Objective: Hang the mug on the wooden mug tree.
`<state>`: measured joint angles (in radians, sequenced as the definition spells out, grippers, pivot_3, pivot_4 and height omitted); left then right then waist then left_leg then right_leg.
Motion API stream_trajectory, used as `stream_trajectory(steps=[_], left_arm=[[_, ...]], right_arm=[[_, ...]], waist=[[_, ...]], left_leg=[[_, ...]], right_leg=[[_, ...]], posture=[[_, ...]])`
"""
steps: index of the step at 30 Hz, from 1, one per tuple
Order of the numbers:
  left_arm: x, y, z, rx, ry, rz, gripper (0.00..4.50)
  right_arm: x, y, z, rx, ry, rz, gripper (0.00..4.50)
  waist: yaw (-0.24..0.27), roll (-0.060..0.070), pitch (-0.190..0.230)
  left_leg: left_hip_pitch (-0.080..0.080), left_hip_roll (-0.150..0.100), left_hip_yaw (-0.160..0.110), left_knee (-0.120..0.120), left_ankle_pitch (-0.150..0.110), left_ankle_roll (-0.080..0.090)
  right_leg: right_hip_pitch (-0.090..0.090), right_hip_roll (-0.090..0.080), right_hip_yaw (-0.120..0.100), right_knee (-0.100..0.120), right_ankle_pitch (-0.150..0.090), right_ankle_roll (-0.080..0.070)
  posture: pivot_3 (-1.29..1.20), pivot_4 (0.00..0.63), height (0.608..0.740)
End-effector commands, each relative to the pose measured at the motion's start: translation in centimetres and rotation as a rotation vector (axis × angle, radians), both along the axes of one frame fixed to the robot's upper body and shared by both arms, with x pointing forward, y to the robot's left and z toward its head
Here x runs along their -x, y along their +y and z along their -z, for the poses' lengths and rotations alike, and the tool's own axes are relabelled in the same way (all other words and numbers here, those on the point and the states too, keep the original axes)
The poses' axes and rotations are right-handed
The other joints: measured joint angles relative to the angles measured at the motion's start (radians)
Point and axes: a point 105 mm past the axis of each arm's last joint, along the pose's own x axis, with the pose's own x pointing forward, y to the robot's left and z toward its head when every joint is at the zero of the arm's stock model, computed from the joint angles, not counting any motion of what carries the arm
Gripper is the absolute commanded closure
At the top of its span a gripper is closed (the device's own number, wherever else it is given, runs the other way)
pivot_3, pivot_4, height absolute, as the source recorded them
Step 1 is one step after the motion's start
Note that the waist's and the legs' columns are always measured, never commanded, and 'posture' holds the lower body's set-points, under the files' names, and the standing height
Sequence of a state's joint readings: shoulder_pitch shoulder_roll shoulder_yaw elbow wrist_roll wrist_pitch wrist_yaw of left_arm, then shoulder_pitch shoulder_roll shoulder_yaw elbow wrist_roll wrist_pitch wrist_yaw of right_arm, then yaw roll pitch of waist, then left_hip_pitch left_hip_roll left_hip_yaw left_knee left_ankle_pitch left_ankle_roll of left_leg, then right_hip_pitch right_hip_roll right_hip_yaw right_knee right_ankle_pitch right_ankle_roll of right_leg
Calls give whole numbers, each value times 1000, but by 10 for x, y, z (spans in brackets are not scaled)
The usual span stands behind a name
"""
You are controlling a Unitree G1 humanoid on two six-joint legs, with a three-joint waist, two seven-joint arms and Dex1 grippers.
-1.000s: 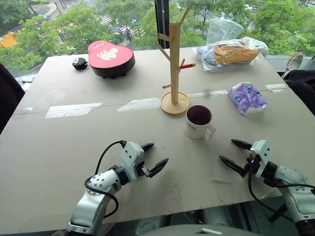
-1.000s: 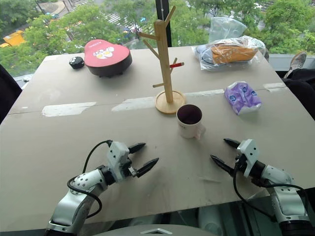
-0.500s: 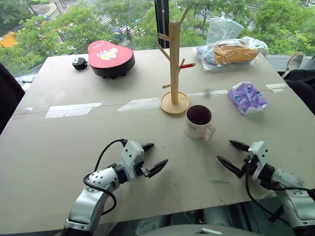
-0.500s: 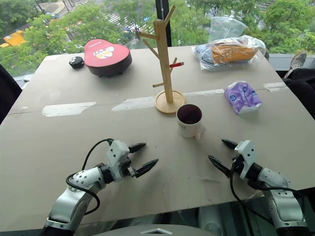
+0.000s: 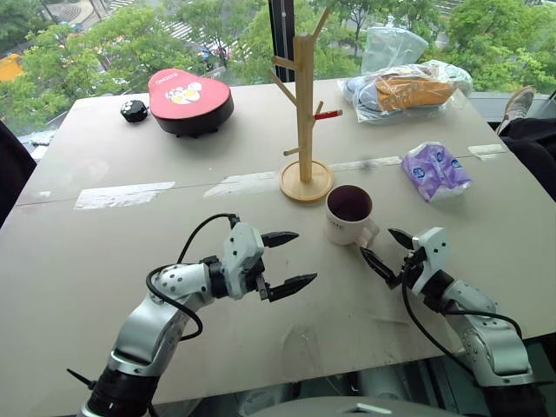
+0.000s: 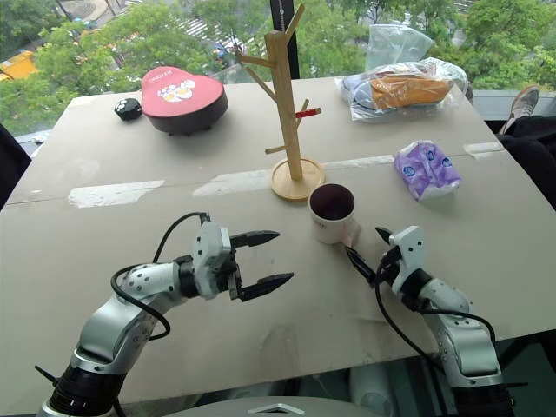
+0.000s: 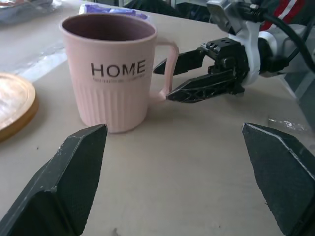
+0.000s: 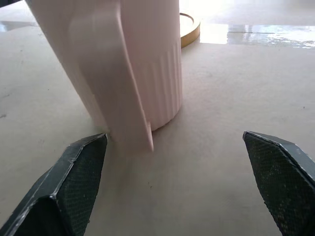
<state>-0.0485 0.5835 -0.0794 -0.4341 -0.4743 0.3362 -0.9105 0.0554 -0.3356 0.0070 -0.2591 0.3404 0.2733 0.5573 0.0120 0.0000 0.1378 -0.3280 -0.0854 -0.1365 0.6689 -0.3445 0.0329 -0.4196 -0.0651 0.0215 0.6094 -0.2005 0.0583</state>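
Mug (image 5: 349,214) is standing upright on the table (image 5: 104,234), just in front of the round base of the wooden mug tree (image 5: 305,113), handle turned toward the right gripper (image 5: 387,249). That gripper is sitting with its two black fingers spread wide and holding nothing, its tips right at the handle. The left gripper (image 5: 286,259) is hovering to the mug's other side, equally wide open and empty. From where I am watching, the risk is lying in that handle: if one fingertip is pushing against it rather than straddling it, the mug is likely spinning or sliding into the tree's base. A pinch on the handle alone is probably letting the mug swing and slip. Both grippers closing in together are risking a knock between them.
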Motion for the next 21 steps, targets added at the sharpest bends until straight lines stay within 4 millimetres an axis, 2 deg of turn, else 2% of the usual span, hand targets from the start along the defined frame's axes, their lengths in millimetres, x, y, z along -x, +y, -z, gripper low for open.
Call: stream_trajectory(steps=[1, 7, 8, 9, 16, 17, 21], left_arm=[[2, -2, -15, 12, -46, 14, 0], [-1, -3, -19, 3, -64, 4, 0], [-1, -2, -19, 0, -67, -1, 0], [-2, -2, -19, -3, -70, -6, 0], [-2, -3, -20, -3, -80, -10, 0], [-3, -3, -20, -4, -82, -10, 0], [-4, -2, -19, -5, -85, -12, 0]], right_arm=[[-3, 3, -10, -20, -32, -10, 36], [-12, 7, -8, -31, -42, 2, 36], [-13, 7, -7, -27, -42, 2, 549], [-12, 7, -6, -25, -40, 1, 791], [-10, 8, -2, -4, -34, -22, 4070], [-11, 8, -3, -8, -38, -17, 4401], [-14, 5, -9, -15, -58, -9, 4468]], waist=[[0, 0, 0], [0, 0, 0], [0, 0, 0], [0, 0, 0], [0, 0, 0], [0, 0, 0], [0, 0, 0]], left_leg=[[0, 0, 0, 0, 0, 0], [0, 0, 0, 0, 0, 0], [0, 0, 1, 0, 0, 0], [0, 0, 1, 0, 0, 0], [0, 0, 1, 0, 0, 0], [0, 0, 1, 0, 0, 0], [0, 0, 1, 0, 0, 0]], right_leg=[[0, 1, 0, 0, 0, 0], [0, 1, 1, 0, 0, 0], [0, 1, 1, 0, 0, 0], [0, 1, 1, 0, 0, 0], [0, 1, 1, 0, 0, 0], [0, 1, 1, 0, 0, 0], [-1, 1, 1, 0, 0, 0]], posture=[[0, 150, 740], [0, 150, 740], [0, 150, 740], [0, 150, 740], [0, 150, 740], [0, 150, 740], [0, 150, 740]])
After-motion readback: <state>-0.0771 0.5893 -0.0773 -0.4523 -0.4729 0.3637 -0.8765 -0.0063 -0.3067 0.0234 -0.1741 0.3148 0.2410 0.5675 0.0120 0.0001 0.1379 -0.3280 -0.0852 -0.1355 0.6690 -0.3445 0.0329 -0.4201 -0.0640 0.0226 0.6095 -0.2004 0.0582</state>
